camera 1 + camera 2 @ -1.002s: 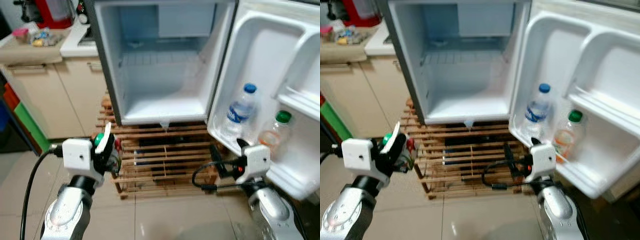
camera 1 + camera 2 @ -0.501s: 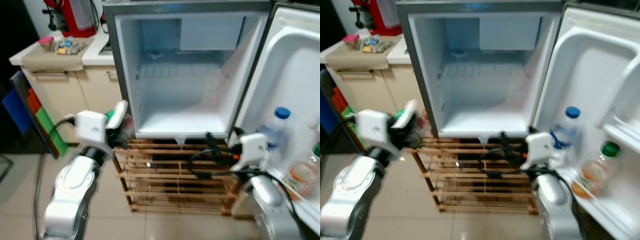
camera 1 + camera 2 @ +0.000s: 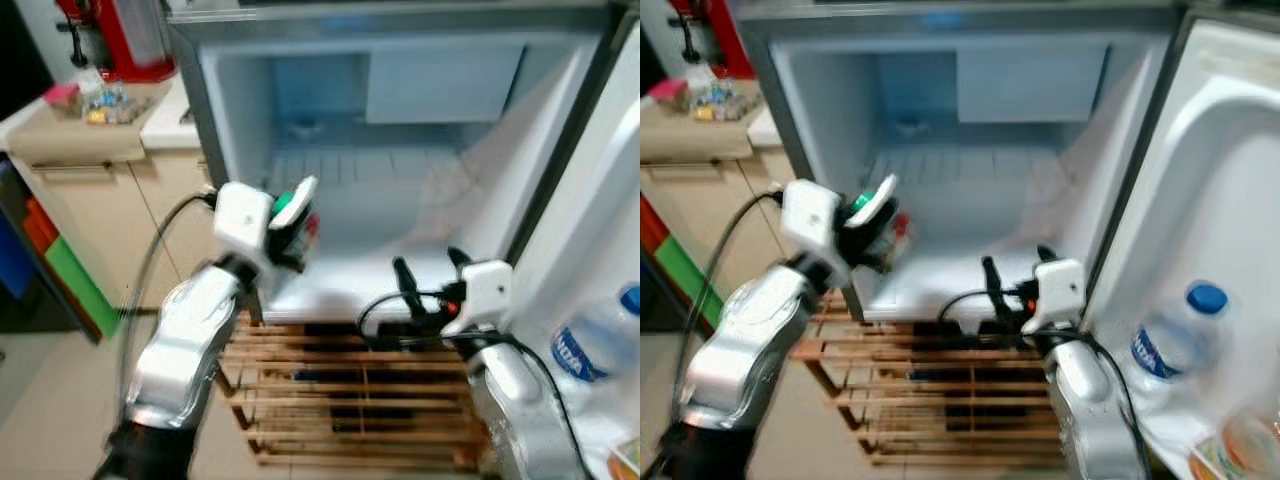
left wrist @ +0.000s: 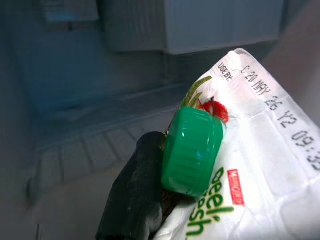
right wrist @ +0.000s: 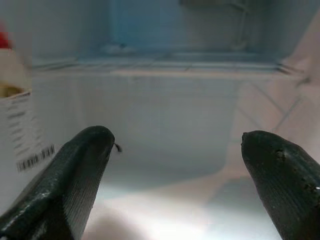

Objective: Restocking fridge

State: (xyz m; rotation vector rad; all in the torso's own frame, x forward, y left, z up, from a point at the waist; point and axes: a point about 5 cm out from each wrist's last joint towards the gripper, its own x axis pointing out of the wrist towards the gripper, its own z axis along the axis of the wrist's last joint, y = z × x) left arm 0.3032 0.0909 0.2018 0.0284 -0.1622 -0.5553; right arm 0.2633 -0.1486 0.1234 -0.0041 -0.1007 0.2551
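A green-capped carton [image 3: 290, 212] is gripped in the left hand [image 3: 283, 228] at the left edge of the open fridge [image 3: 400, 190], just above its floor. The right hand [image 3: 430, 278] is held open at the fridge's front. A water bottle [image 3: 1168, 338] is stood in the door shelf.

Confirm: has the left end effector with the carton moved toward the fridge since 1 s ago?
Yes. The left end effector, shut on the juice carton, was down by the wooden rack and is now at the fridge opening.
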